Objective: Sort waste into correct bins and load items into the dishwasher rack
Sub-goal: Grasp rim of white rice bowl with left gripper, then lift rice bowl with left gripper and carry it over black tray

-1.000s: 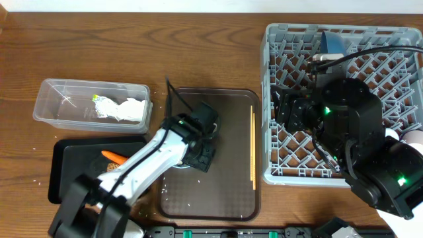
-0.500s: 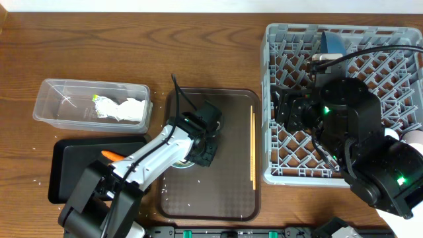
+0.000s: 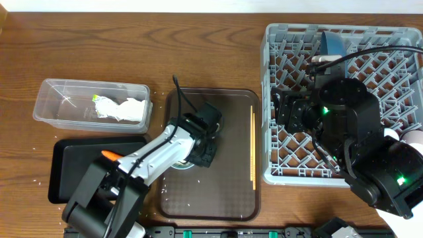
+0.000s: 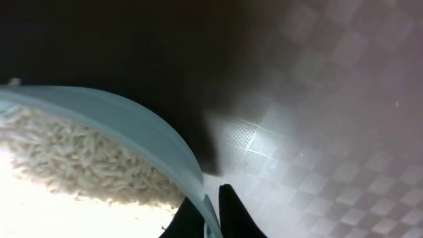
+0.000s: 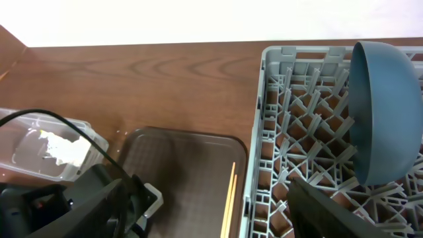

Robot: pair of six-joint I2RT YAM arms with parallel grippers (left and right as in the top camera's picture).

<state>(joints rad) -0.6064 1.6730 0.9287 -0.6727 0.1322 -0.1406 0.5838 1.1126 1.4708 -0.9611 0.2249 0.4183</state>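
brown tray (image 3: 231,195), chopsticks (image 3: 252,145) lengthwise along its right edge

We look down on a brown wooden surface (image 3: 198,53). At its left sits a clear tub (image 3: 41,109), with a black tray (image 3: 73,168) just beside it. A dark brown serving tray (image 3: 231,192) lies in the middle and a grey rack (image 3: 268,132) at the right. White rice grains (image 3: 38,176) are scattered near the trays.

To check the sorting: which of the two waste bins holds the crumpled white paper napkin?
The clear rectangular plastic tub holds it; the shallow black rectangular tray holds a small orange carrot instead.
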